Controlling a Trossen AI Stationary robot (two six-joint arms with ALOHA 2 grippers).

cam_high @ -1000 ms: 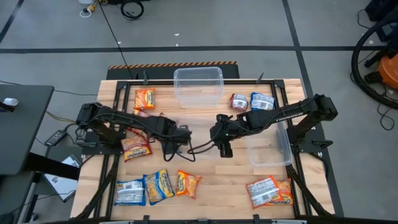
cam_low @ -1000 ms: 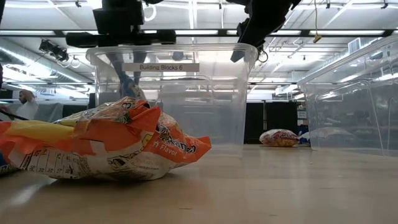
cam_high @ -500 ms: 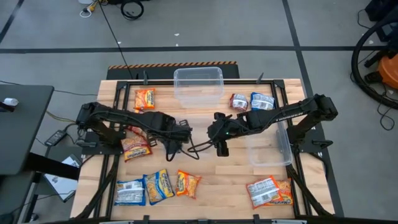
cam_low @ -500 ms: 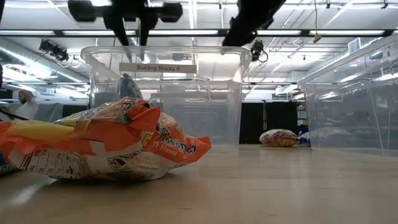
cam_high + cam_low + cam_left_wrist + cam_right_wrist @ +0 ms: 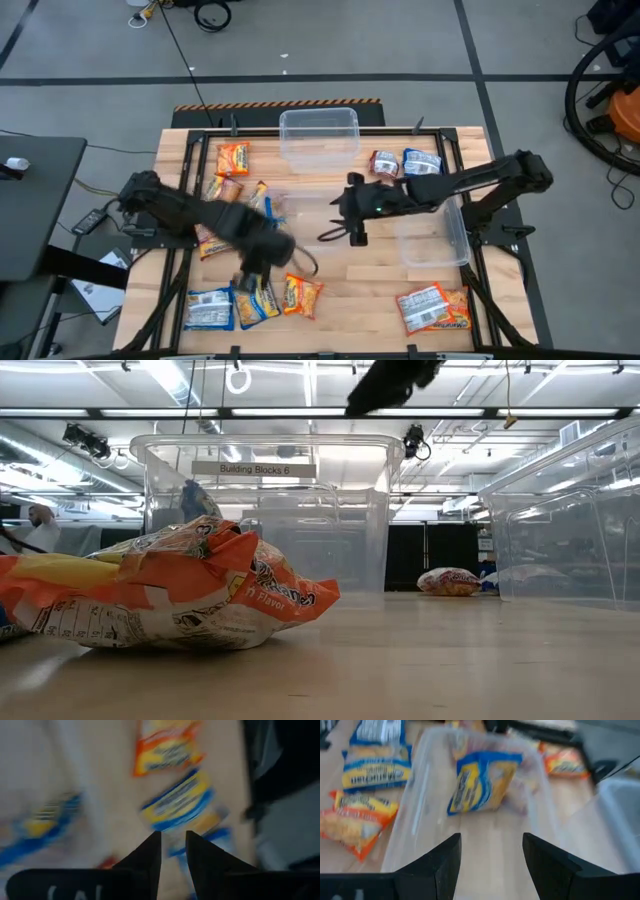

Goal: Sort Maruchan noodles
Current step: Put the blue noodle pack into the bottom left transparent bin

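The noodle packets lie scattered flat on the wooden table. One blue-yellow packet [image 5: 482, 782] lies in a clear tub [image 5: 420, 815] at the table's middle; it also shows in the low view [image 5: 195, 500]. My left gripper [image 5: 256, 276] hangs open with a narrow gap [image 5: 173, 847] above a blue-yellow packet [image 5: 255, 300] near the table's near edge. An orange packet [image 5: 302, 295] and a blue-silver packet [image 5: 210, 308] lie beside that one. My right gripper [image 5: 348, 212] is open [image 5: 491, 855] beside the middle tub, on its right.
A second clear tub [image 5: 318, 135] stands at the far edge and a third [image 5: 435, 235] on the right. Other packets: orange ones at the left [image 5: 232, 158] [image 5: 218, 238], red-white [image 5: 385, 163] and blue [image 5: 422, 162] far right, two near right [image 5: 433, 308]. An orange packet [image 5: 160, 595] fills the low view's foreground.
The blue packet now lies in the middle tub. My left gripper rose, then swung fast toward the table's near edge, over the packets there. My right gripper rose a little beside the tub.
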